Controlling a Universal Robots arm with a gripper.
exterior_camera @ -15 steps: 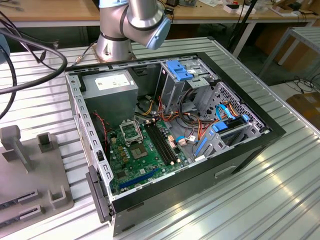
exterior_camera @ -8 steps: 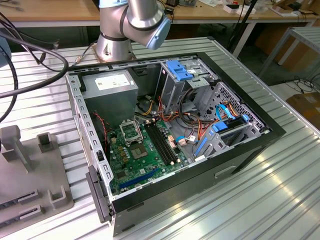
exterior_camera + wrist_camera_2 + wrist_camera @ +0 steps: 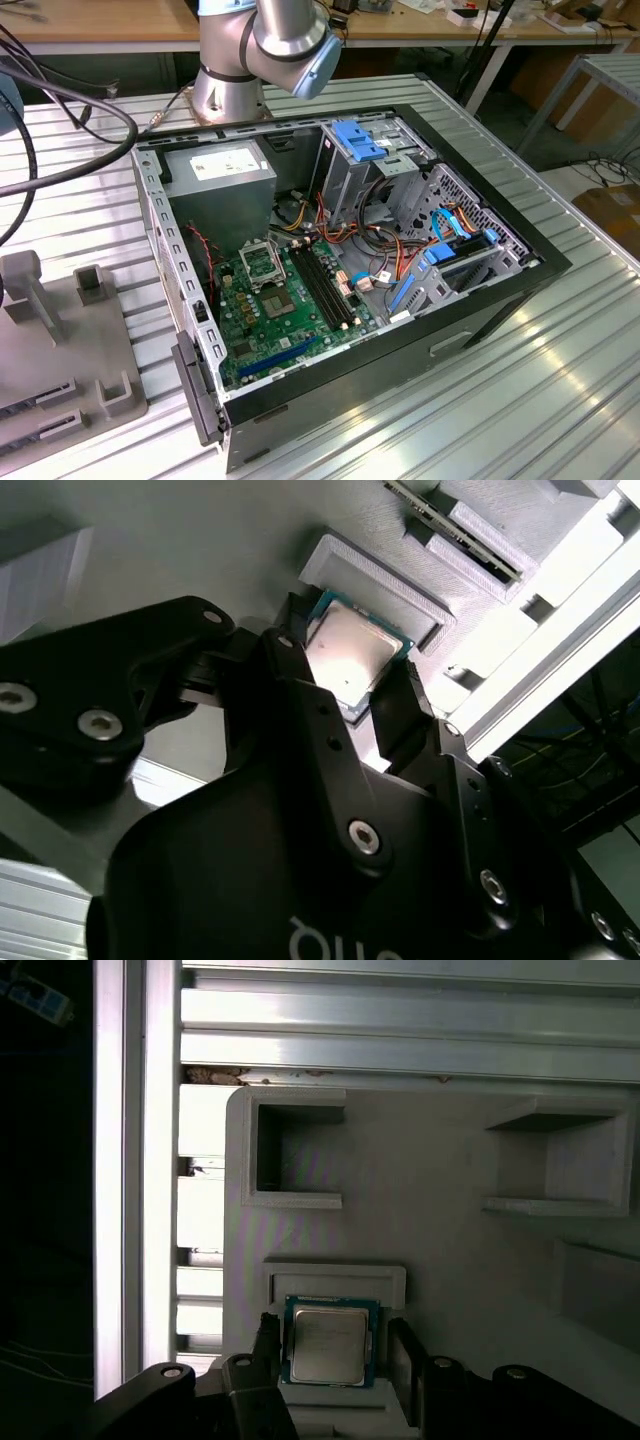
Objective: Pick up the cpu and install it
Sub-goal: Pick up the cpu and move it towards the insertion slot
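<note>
The cpu (image 3: 325, 1345) (image 3: 350, 655), a small square chip with a silver top and a greenish rim, lies in a shallow pocket of the grey holder plate (image 3: 430, 1160) (image 3: 365, 570). My gripper (image 3: 333, 1352) (image 3: 345, 668) hangs over it, open, with one black finger (image 3: 268, 1345) on one side of the chip and the other finger (image 3: 402, 1355) on the opposite side. Narrow gaps show between the fingers and the chip's edges. In the exterior view the black socket (image 3: 262, 262) with its metal frame sits on the green board inside the open computer case (image 3: 540, 265).
The grey holder plate (image 3: 60, 350) with raised blocks lies at the exterior view's left, beside the case. Inside the case are a grey power-supply box (image 3: 220, 170), long black memory slots (image 3: 325, 285), drive cages and loose cables. The arm's base (image 3: 230, 80) stands behind the case.
</note>
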